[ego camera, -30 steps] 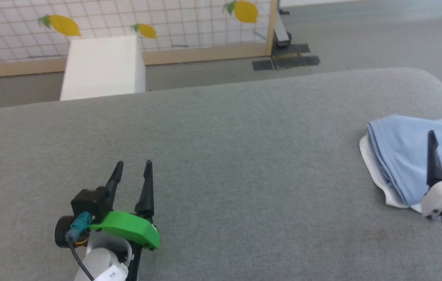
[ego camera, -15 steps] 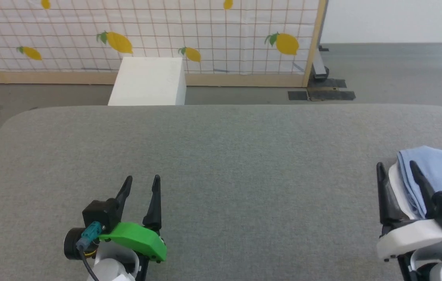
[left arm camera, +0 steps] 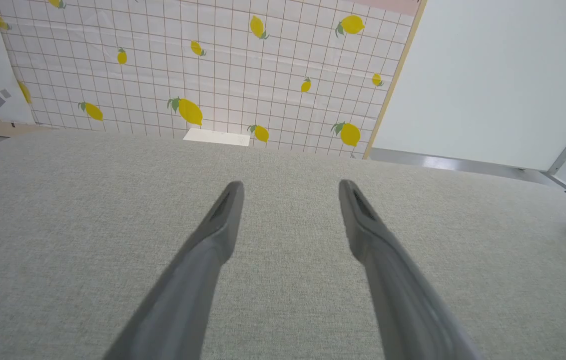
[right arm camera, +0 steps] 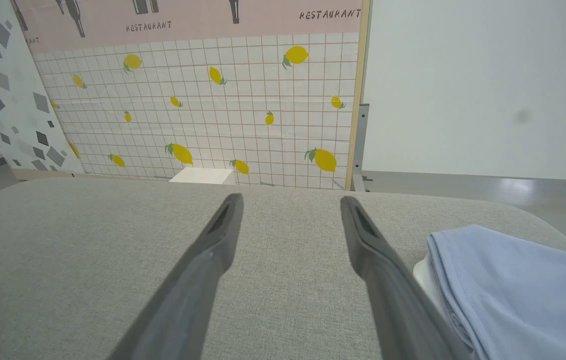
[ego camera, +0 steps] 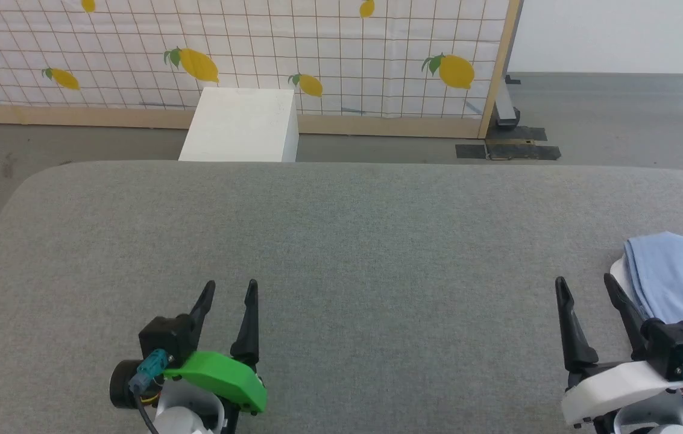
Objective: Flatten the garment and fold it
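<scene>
A staged test room or lab rather than a home; a freestanding screen [ego camera: 317, 54] printed with a tile grid and lemons stands in a wooden frame, its foot held by dark tape [ego camera: 522, 152] on the bare grey floor [ego camera: 618, 114]; a pink banner [right arm camera: 188, 20] above reads RESTAURANT; a plain white box [ego camera: 239, 123] sits behind the grey cloth-covered worktop [ego camera: 341, 241]; a blank white panel [right arm camera: 482, 85] stands beside.

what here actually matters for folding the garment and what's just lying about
For the job:
light blue garment, folded over at far right
left gripper, open
right gripper, open, beside the garment
grey padded table, the work surface

Just lying about:
white box, beyond the table
lemon-print panel, behind the box
</scene>
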{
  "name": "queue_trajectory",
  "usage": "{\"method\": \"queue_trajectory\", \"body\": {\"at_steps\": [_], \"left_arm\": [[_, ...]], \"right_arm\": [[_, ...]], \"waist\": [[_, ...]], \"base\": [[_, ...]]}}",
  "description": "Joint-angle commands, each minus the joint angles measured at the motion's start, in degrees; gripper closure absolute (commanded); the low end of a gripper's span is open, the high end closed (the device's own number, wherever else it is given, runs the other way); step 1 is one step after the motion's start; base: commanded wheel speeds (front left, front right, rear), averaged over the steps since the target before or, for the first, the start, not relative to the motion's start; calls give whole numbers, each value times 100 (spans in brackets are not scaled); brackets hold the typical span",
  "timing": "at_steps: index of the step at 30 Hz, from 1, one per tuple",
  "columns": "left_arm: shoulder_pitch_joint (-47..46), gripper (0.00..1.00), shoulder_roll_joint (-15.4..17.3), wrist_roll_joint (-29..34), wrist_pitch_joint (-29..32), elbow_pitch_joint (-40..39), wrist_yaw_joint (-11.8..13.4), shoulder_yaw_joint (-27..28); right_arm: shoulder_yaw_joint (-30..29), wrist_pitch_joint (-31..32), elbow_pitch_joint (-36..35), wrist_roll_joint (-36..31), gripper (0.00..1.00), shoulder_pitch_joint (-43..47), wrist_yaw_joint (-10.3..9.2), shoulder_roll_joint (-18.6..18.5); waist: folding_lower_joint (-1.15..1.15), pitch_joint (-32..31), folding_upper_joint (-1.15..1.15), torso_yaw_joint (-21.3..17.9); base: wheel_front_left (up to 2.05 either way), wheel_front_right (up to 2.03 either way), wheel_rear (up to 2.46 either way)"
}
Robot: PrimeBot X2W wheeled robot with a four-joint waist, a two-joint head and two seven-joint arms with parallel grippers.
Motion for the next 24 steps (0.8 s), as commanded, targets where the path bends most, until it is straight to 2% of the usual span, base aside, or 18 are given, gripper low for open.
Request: {"method": "queue_trajectory", "body": {"at_steps": [1, 8, 9, 24], "left_arm": [[73, 0, -7, -39, -41, 22, 44, 3], [77, 0, -9, -52, -46, 29, 75, -4], [2, 100, -3, -17, 0, 10, 45, -10], [19, 100, -7, 33, 52, -45, 54, -3]], "right_arm": [[17, -40, 16, 60, 0, 52, -10, 10], [21, -45, 25, 95, 0, 45, -10, 11], [18, 1, 11, 40, 100, 3, 0, 0], [27, 20, 6, 22, 100, -7, 0, -1]], "waist": [[0, 4, 0, -2], [0, 24, 0, -5], [0, 24, 0, -6], [0, 32, 0, -19]], "base": [[0, 0, 0], [0, 0, 0], [0, 0, 0], [0, 0, 0]]}}
